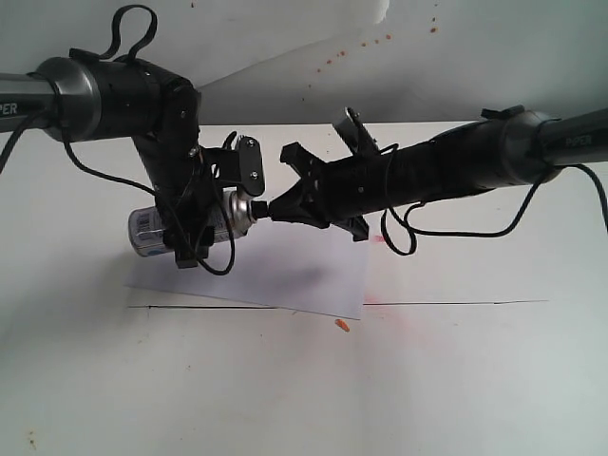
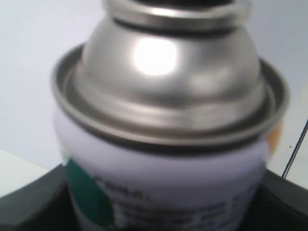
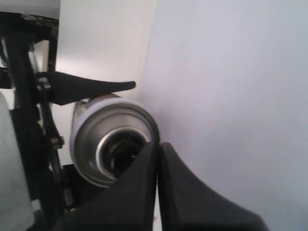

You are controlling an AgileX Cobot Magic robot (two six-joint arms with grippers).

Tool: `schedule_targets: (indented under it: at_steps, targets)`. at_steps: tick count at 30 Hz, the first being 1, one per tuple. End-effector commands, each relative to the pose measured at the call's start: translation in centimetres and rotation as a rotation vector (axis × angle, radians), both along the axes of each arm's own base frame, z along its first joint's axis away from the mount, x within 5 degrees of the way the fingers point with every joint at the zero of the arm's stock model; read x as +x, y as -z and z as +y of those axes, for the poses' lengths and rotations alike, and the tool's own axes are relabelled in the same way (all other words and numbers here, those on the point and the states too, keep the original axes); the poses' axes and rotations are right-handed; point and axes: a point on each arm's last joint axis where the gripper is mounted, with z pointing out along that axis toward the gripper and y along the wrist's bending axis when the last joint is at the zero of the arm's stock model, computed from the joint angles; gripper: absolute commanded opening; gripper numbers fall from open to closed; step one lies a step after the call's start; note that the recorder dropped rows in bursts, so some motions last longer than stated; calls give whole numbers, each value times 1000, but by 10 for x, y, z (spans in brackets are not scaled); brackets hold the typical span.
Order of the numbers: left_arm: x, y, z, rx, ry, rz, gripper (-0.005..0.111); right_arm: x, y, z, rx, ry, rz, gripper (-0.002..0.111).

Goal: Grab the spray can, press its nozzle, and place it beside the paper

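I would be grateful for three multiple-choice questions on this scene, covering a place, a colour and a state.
1. Where is the can relative to the paper?
A. lying on it
B. held in the air above it
C. standing beside it

2. What colour is the fleck on the table by the paper's corner?
A. blue
B. green
C. orange

3. How is the right end effector?
A. wide open
B. clamped round the can's body
C. shut, tips at the nozzle

Answers:
1 B: the left end effector grips it sideways, clear of the sheet.
2 C: it shows orange against the white table.
3 C: the right wrist view shows its jaws together at the can's top.
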Motion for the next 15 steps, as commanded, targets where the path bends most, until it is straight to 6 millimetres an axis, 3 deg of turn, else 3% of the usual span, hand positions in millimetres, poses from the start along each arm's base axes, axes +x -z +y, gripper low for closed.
schedule_targets:
  at_steps: [1, 4, 9, 15]
  targets:
    - [2, -8, -4, -53, -49, -27, 0, -8, -11, -5, -84, -11, -59, 0]
    - [7, -9, 4, -68, -122, -30, 0, -13, -21, -23, -160, 47, -107, 0]
    - [15, -15, 20, -109, -196, -20, 0, -25, -54, -68, -283, 133, -223, 0]
    - [22, -33, 32, -165, -234, -64, 0, -62, -97, -110, -498, 265, -453, 0]
